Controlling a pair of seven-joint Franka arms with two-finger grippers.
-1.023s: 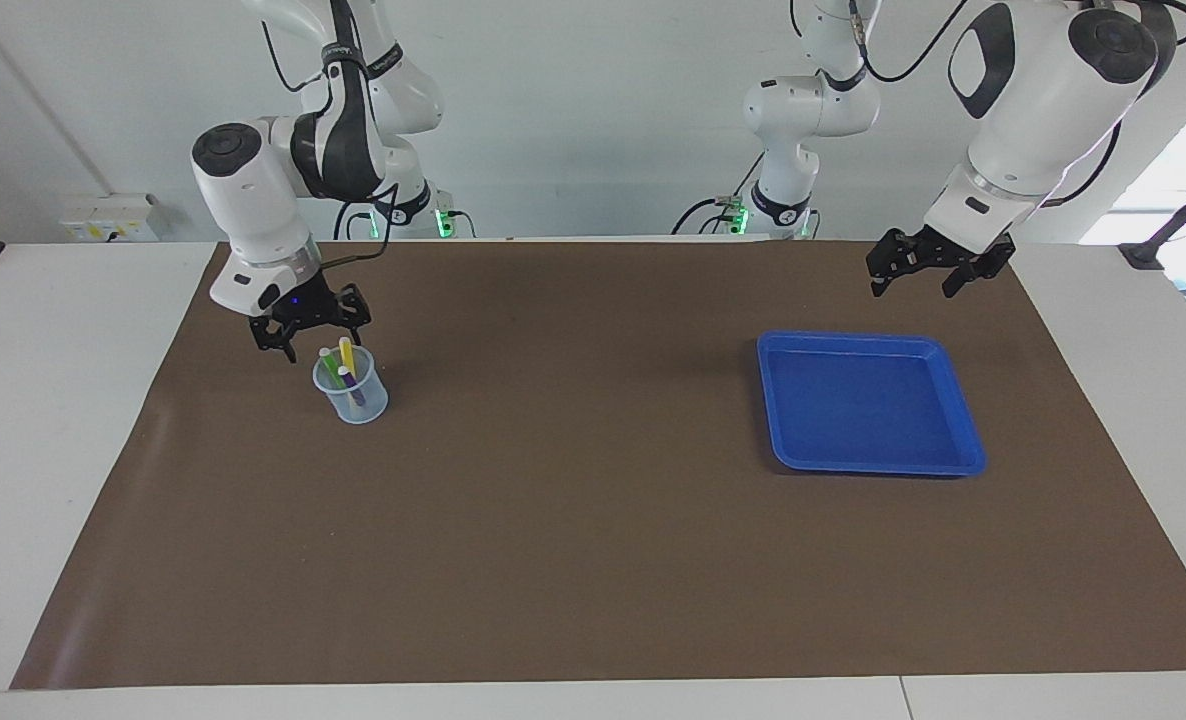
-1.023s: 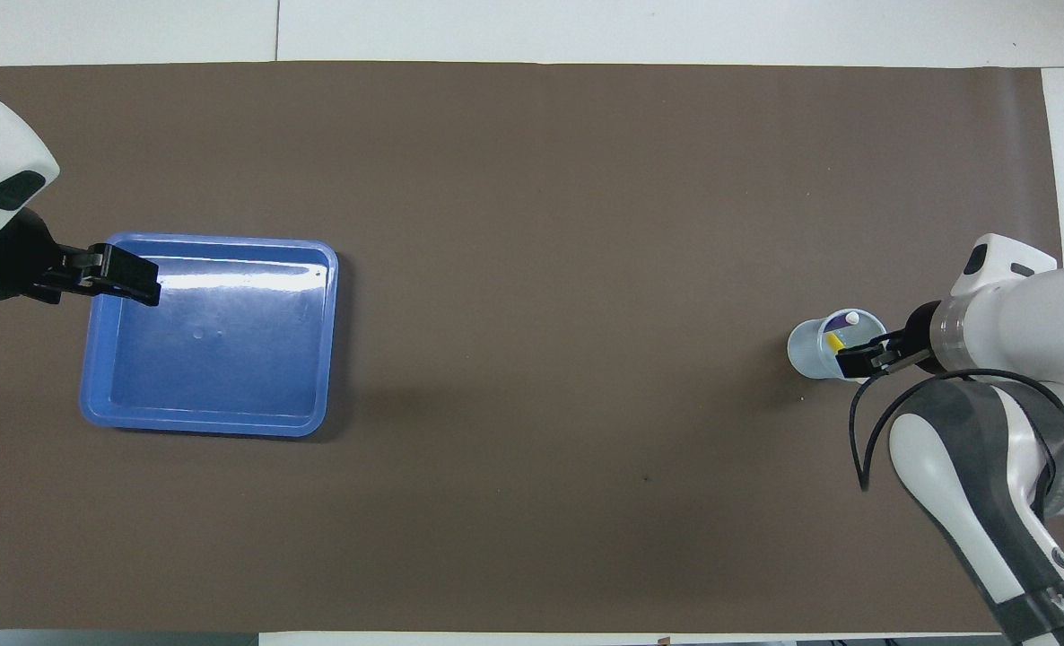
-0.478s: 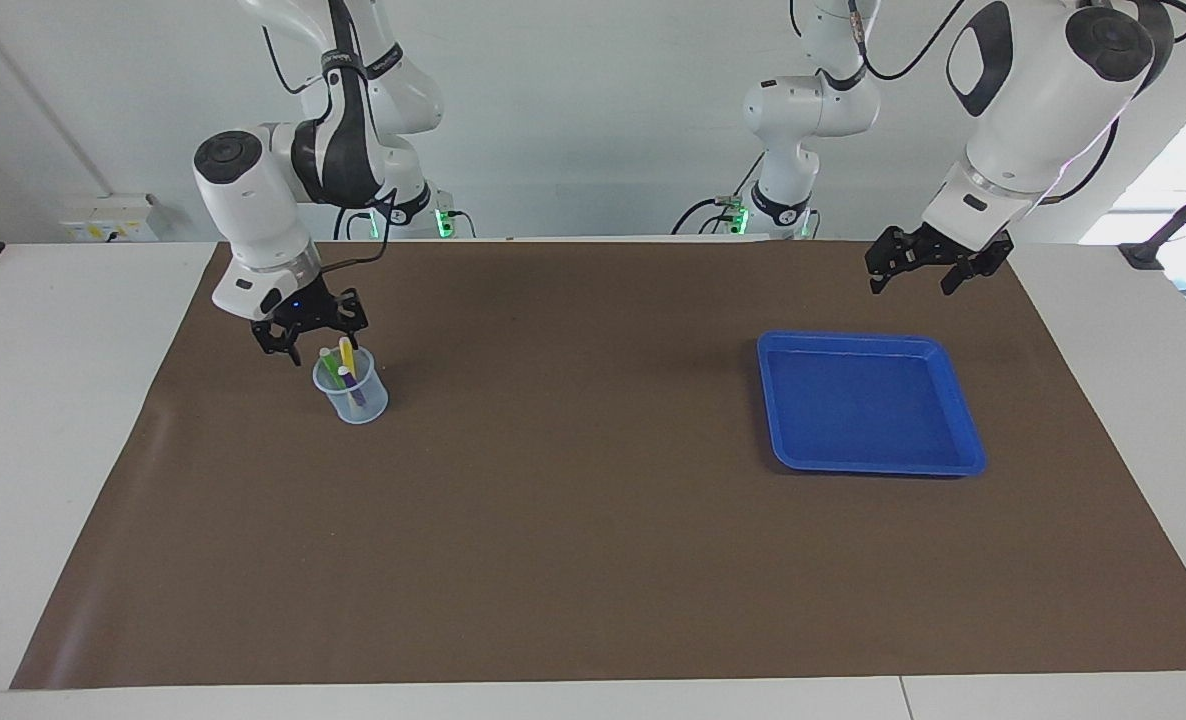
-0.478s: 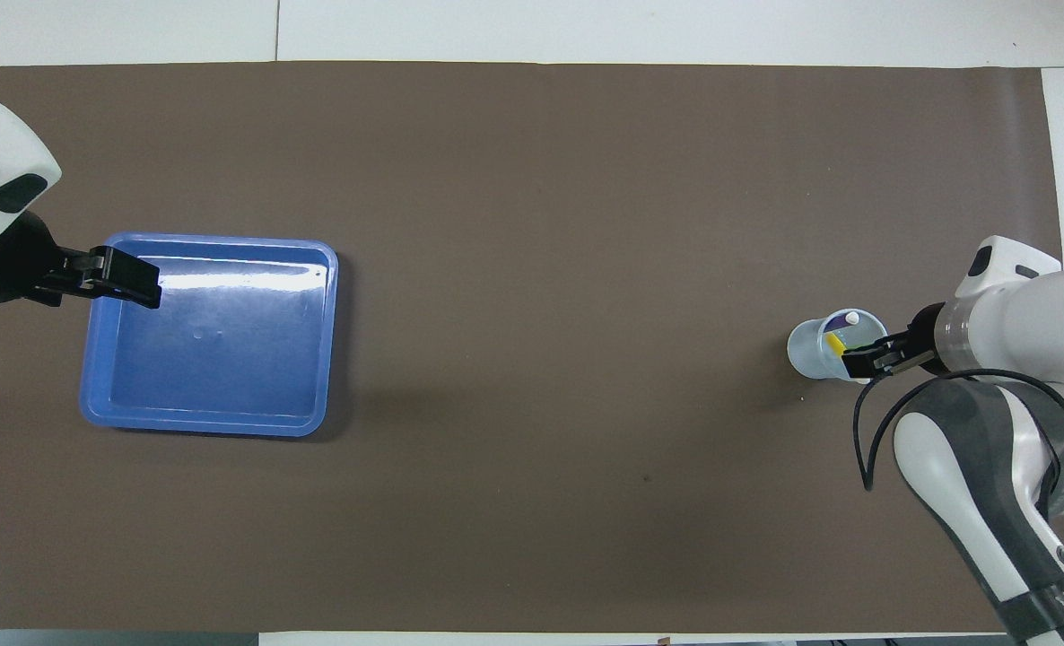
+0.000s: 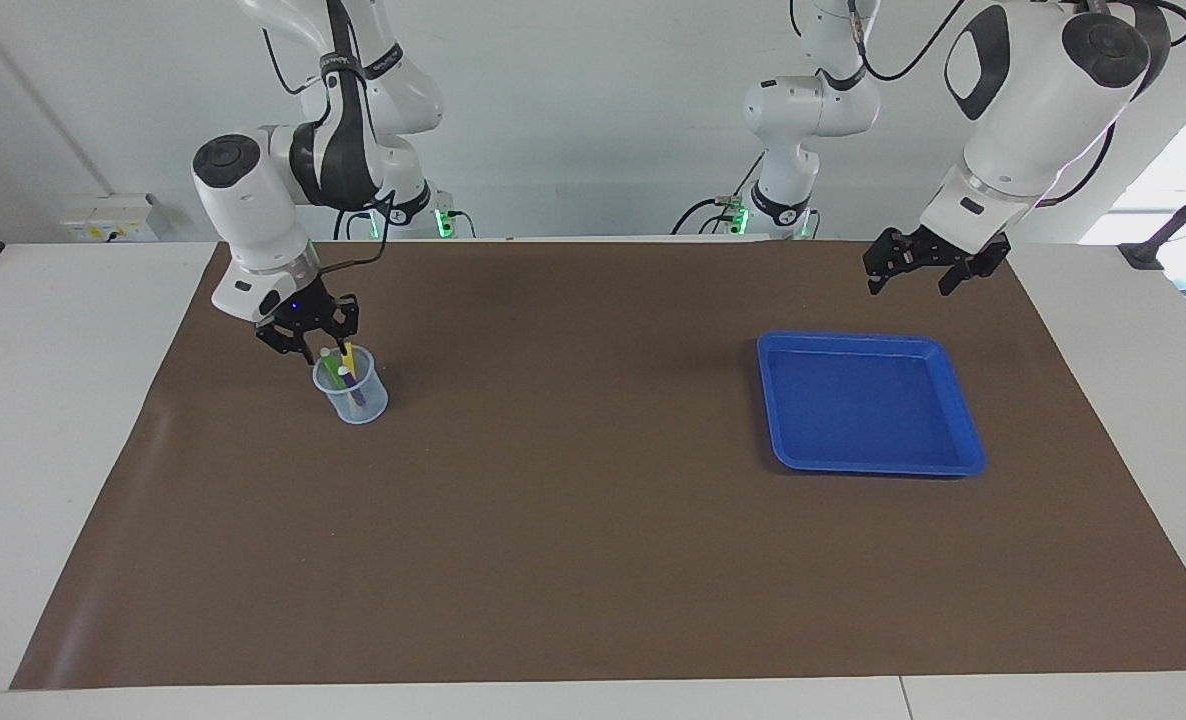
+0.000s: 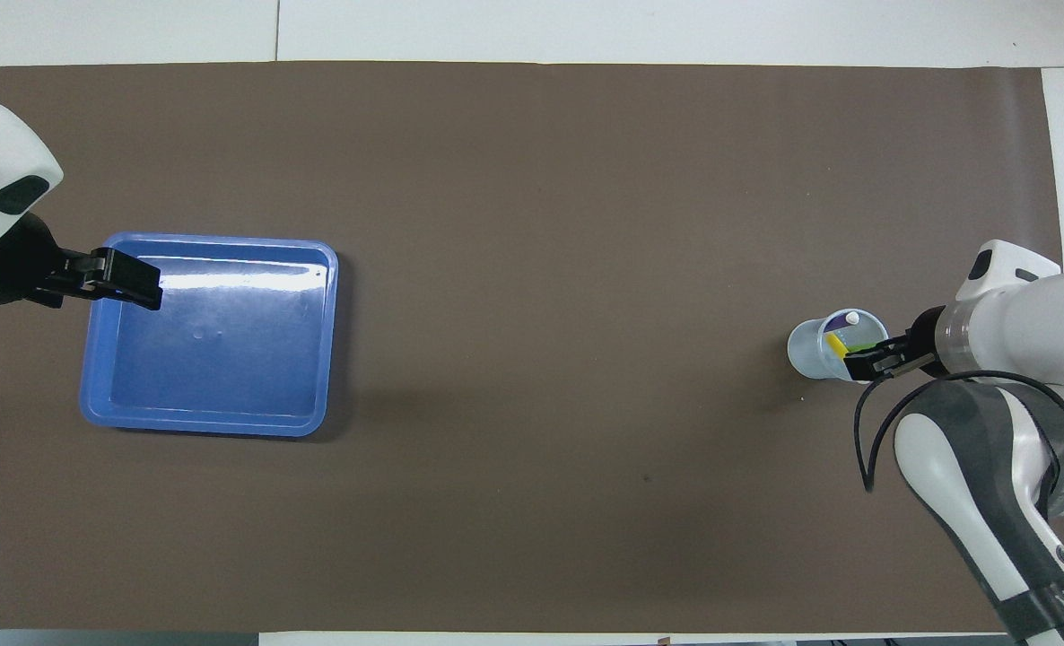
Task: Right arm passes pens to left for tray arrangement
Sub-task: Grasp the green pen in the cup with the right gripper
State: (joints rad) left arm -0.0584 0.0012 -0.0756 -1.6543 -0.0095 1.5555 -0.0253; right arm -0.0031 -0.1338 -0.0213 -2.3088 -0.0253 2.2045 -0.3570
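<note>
Brown mat [image 5: 593,520] | right end effector [image 5: 319,350] at cup [image 5: 353,395], grip unclear | left end effector [image 5: 911,287] open above tray [image 5: 868,465]

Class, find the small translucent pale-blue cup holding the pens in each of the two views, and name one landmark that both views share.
Facing view: the small translucent pale-blue cup stands on the brown mat toward the picture's left, under the right gripper.
Overhead view: the same cup sits near the picture's right edge, at mid-height.
Shared landmark: the shallow bright-blue rectangular plastic tray, at the left arm's end of the table.
</note>
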